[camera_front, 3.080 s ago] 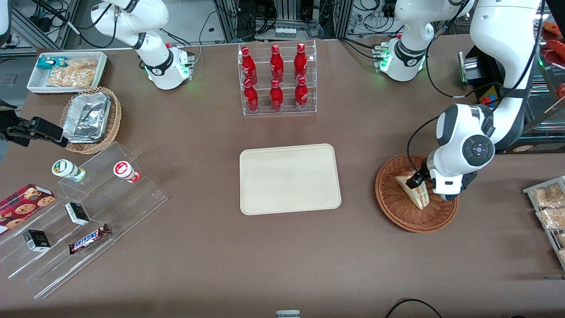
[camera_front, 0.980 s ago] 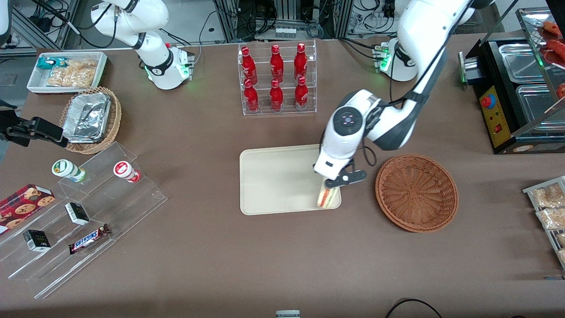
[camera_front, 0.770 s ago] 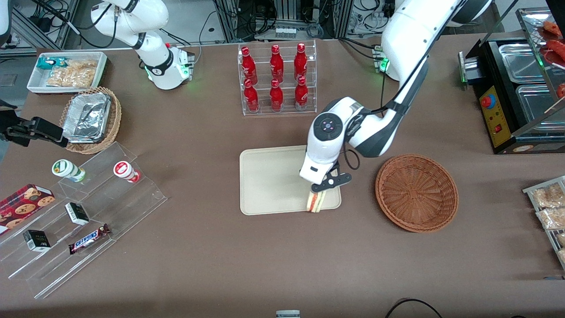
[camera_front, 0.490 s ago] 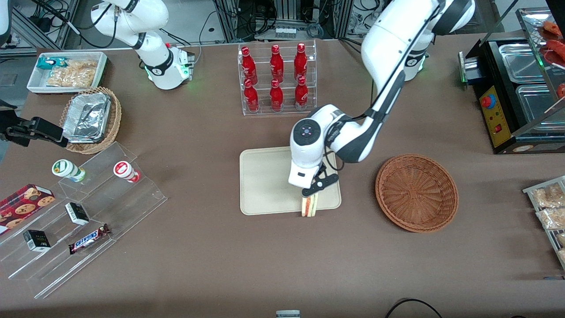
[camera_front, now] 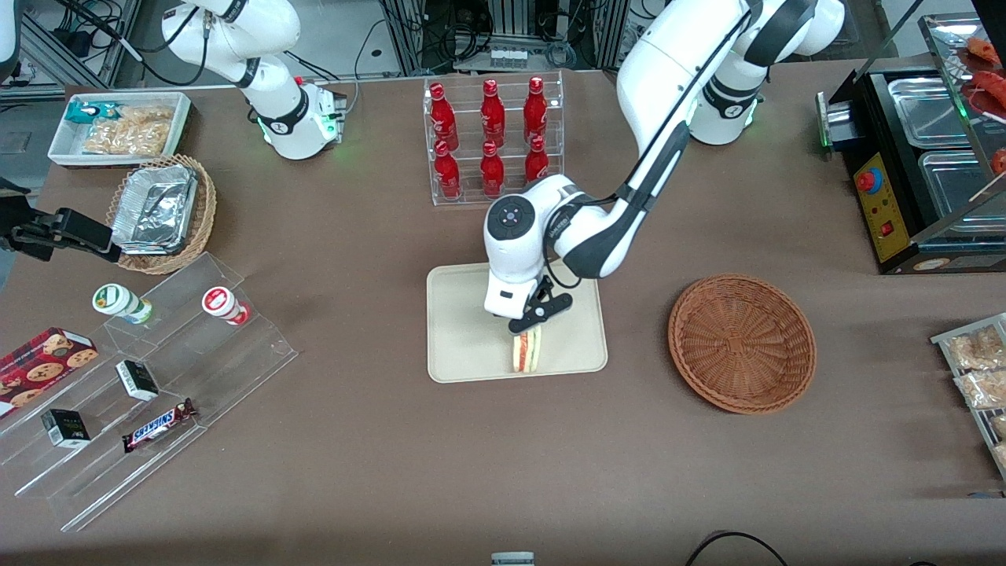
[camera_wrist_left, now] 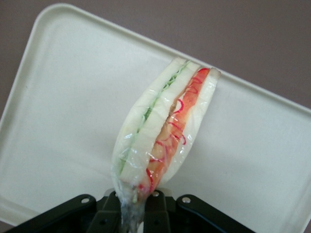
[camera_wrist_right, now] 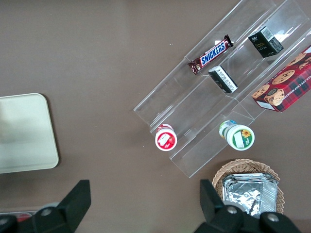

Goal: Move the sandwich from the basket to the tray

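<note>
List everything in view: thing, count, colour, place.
sandwich: 1, white with red and green filling, held over the tray
tray: 1, cream, table middle
basket: 1, reddish-brown, nothing in it, toward the working arm's end
bottles: 6, red, in a clear rack farther from the camera than the tray
foil trays: a stack, silver, in a tan basket toward the parked arm's end
white bin: 1, holding snack packs, farther than the foil trays
clear steps: 1, carrying two cups, two small boxes, a Snickers bar
cookie box: 1, red, beside the steps
gripper: 1, black, shut on the sandwich above the tray
</note>
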`<action>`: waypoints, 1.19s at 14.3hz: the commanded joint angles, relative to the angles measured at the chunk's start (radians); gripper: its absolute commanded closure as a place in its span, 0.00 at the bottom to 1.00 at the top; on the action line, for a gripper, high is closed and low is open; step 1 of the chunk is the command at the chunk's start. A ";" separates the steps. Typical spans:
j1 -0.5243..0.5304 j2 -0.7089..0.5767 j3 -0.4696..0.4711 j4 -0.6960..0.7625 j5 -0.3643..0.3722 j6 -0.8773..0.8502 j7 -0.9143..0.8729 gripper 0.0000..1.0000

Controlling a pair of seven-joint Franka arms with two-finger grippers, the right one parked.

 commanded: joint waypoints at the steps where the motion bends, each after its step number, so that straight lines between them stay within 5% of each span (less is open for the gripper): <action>1: -0.020 0.018 0.016 0.023 0.008 -0.014 -0.025 0.84; 2: -0.020 0.019 0.016 0.023 0.010 -0.011 -0.024 0.65; 3: -0.020 0.022 0.016 0.023 0.010 -0.009 -0.021 0.11; 4: -0.020 0.023 0.016 0.023 0.011 -0.011 -0.024 0.00; 10: 0.019 -0.049 0.117 0.025 0.019 -0.025 0.008 0.00; 17: 0.175 -0.223 0.119 0.016 0.007 -0.259 0.301 0.00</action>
